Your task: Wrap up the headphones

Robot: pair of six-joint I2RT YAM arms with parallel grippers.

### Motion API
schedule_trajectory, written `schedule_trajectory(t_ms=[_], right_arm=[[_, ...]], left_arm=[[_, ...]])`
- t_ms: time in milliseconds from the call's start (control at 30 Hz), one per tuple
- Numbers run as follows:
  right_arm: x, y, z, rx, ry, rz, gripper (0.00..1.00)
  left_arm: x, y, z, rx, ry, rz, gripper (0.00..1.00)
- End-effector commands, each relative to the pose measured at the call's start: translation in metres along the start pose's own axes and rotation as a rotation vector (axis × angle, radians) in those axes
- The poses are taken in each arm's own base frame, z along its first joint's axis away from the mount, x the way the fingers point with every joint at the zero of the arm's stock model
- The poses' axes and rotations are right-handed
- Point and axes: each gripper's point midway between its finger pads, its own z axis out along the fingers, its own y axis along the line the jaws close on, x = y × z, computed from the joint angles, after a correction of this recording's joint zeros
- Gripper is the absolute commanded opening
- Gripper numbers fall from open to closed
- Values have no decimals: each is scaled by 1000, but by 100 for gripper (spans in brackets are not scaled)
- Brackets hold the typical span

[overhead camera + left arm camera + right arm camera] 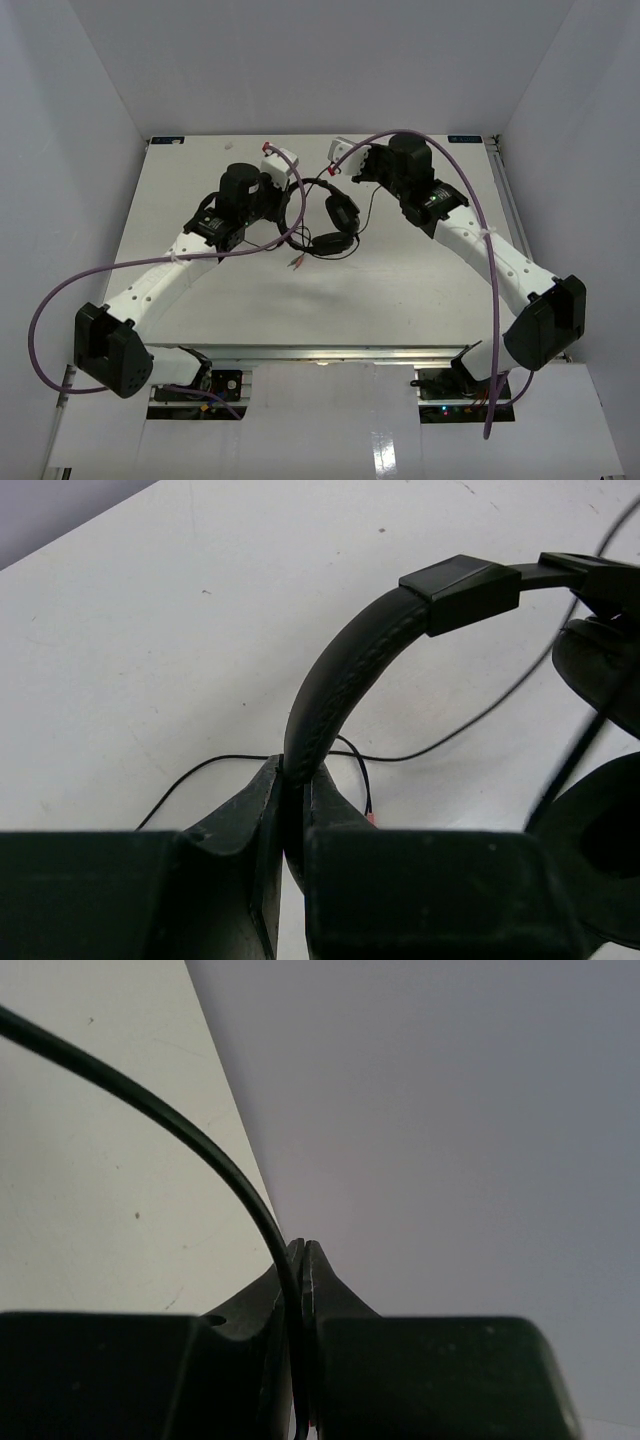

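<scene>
Winding seems underway, upper centre: left gripper (pixel 293 780) jaws clamp the curved headband (pixel 340 680) of the black padded over-ear headphones (pixel 341 210); right gripper (pixel 303 1260) jaws pinch their thin black cable (pixel 200 1143). Next, loop it round.
</scene>
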Motion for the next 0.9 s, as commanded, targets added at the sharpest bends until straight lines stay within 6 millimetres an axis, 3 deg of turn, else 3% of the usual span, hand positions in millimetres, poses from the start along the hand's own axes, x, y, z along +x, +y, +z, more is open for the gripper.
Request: schedule_trajectory(t_ms=[0,133,267,367,467,633,733,867], right_arm=[[-25,-45,1,103,-97,85,8],[-25,-51,10,98,-111,146,8],[0,-34,20,15,-115,257,8],[22,0,26,-95,-96,347,8],[24,35,30,-235,-135,439,8],[-3,79,25,-455,-259,578,8],[-26,98,17,-597,-357,681,8],[-58,116,-5,-776,-517,835,8]], left_arm=[[-15,-22,-20,99,-79,48,0],[-12,-32,-27,128,-78,59,0],[-29,-31,-43,119,-124,39,0],[-57,-39,-59,168,-194,10,0],[-88,-51,-77,239,-263,-41,0],[-138,-81,-112,425,-363,-130,0],[-169,-88,-132,489,-439,-179,0],[-199,-86,-143,497,-506,-261,0]])
